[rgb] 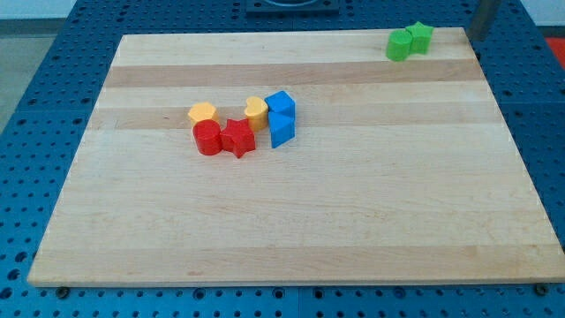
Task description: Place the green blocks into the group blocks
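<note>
Two green blocks sit touching at the view's top right corner of the wooden board: a rounded green block (399,45) and a star-like green block (420,35) just right of it. A group sits left of the board's centre: a yellow block (202,113), a yellow heart-shaped block (256,109), a red cylinder (207,138), a red star block (237,137), and two blue blocks (281,104) (282,129) stacked in view. My rod enters at the top right; my tip (474,35) is off the board's corner, right of the green blocks.
The wooden board (291,221) lies on a blue perforated table (35,132). The board's right edge runs just below my tip. A dark base shows at the view's top centre (287,7).
</note>
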